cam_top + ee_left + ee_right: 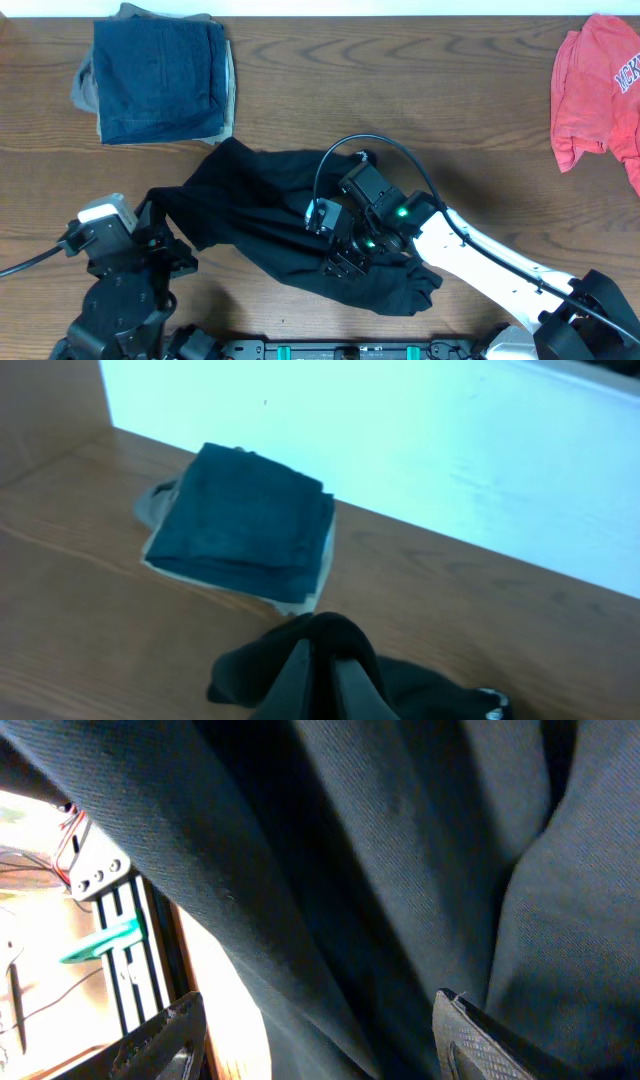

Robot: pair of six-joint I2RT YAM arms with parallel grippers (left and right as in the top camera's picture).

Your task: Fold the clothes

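The clothes (pixel 260 200) are one black garment lying crumpled across the middle of the wooden table. My left gripper (pixel 158 212) is shut on the garment's left end. In the left wrist view a lifted fold of black fabric (pixel 250 665) wraps round the closed gripper (pixel 318 660). My right gripper (pixel 340 262) is held above the table at the garment's right half. Its fingers (pixel 470 1040) stand wide apart in the right wrist view, and folds of the dark cloth (pixel 400 840) fill the gap of the gripper (pixel 318 1005). No logo or text shows on the garment.
A folded dark-blue denim and tan pile (pixel 160 80) (pixel 245 525) sits at the back left. A coral-red shirt (pixel 600 90) lies at the back right edge. The table's front edge with its rail (pixel 330 350) (pixel 100 935) runs close behind the right gripper.
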